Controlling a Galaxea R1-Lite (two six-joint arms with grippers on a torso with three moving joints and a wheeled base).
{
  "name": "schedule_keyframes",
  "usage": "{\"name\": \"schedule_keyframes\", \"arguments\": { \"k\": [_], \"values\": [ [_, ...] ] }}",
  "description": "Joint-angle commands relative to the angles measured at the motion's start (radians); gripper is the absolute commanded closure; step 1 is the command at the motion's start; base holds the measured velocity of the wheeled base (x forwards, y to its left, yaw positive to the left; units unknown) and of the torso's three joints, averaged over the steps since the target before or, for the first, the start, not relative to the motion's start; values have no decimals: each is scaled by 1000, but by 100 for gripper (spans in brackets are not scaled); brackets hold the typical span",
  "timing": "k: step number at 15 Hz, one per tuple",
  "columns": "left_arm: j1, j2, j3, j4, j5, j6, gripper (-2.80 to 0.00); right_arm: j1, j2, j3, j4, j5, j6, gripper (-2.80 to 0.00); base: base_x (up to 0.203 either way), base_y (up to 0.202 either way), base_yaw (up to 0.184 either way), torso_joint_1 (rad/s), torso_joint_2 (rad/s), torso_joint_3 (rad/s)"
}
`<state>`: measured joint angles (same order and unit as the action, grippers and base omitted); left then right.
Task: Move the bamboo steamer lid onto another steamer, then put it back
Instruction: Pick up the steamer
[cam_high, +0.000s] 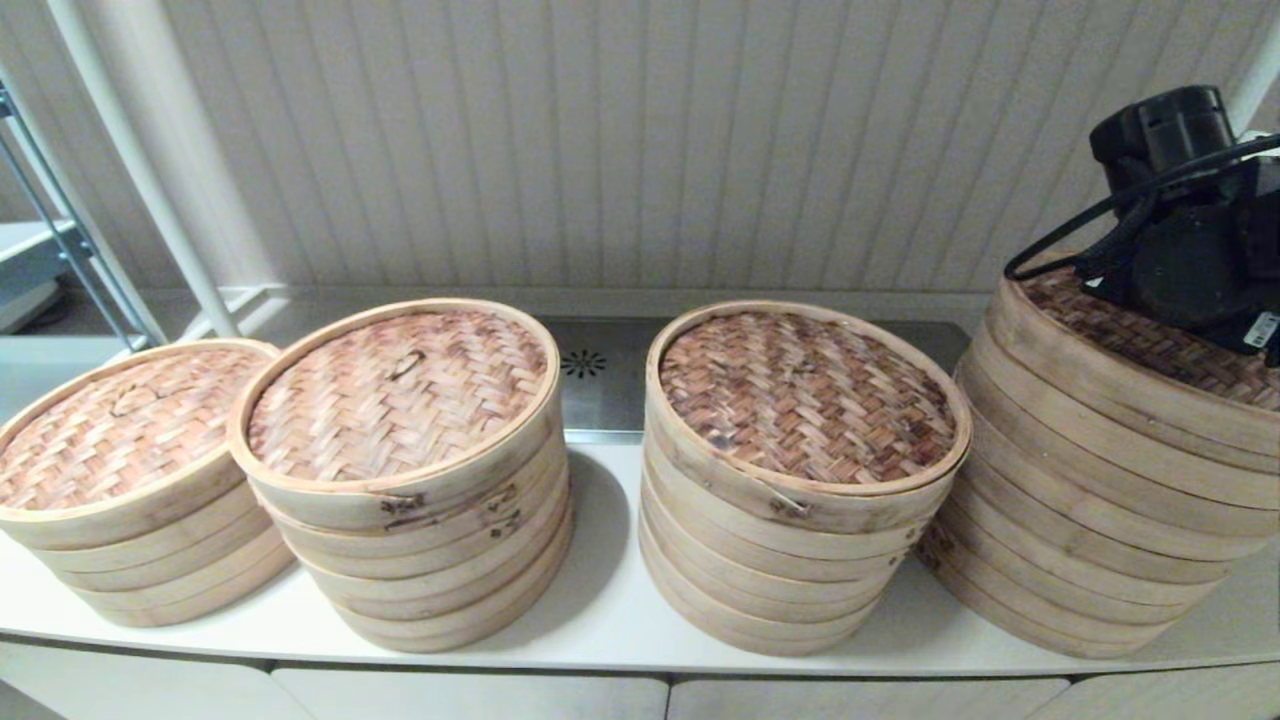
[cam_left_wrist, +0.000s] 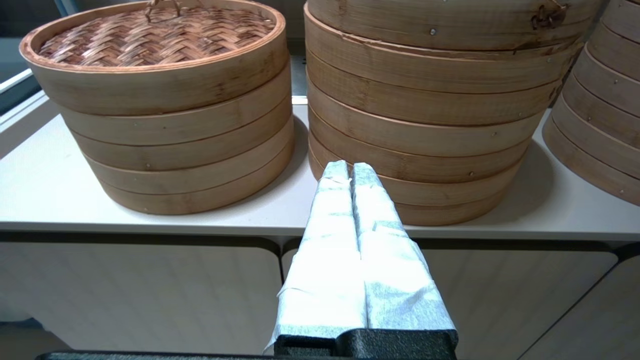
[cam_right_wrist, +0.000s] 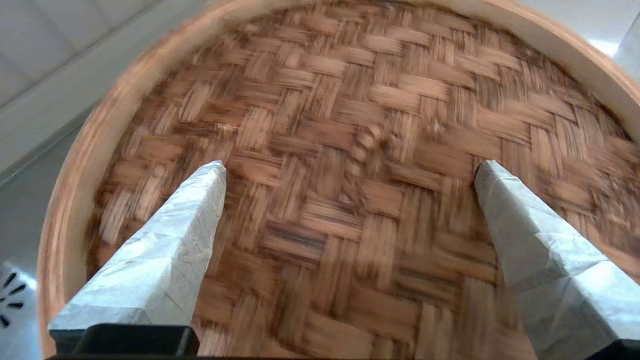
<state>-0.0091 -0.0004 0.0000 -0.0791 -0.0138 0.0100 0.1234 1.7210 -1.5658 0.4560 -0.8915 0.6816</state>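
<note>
Four stacks of bamboo steamers stand in a row on the white counter (cam_high: 610, 610), each with a woven lid. My right gripper (cam_right_wrist: 351, 167) hangs open just above the woven lid (cam_right_wrist: 320, 100) of the far-right, tallest stack (cam_high: 1090, 500), its taped fingers either side of the lid's small twisted handle (cam_right_wrist: 362, 145). In the head view the black right wrist (cam_high: 1190, 250) covers part of that lid (cam_high: 1130, 340). My left gripper (cam_left_wrist: 350, 169) is shut on nothing, low in front of the counter edge, facing the two left stacks (cam_left_wrist: 165, 125) (cam_left_wrist: 425, 100).
The other lidded stacks are at far left (cam_high: 125, 425), left of centre (cam_high: 400, 390) and right of centre (cam_high: 805, 395), with narrow gaps between them. A steel strip with a vent (cam_high: 585, 365) lies behind. A white pole (cam_high: 150, 170) and panelled wall stand at the back.
</note>
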Motion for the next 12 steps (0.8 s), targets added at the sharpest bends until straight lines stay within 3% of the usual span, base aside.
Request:
{"name": "schedule_keyframes", "arguments": {
  "k": [1,3,4,12],
  "values": [
    [0,-1,32,-1,0,1,0,-1,13,-2,3,-4,4,-280,0,0,0,0,0,0],
    [0,0,32,-1,0,0,0,0,22,-1,3,-4,7,-280,0,0,0,0,0,0],
    [0,-1,32,-1,0,-1,0,1,23,1,3,-4,7,0,0,0,0,0,0,0],
    [0,0,32,-1,0,1,0,-1,35,1,-10,-6,9,0,0,0,0,0,0,0]
  ]
}}
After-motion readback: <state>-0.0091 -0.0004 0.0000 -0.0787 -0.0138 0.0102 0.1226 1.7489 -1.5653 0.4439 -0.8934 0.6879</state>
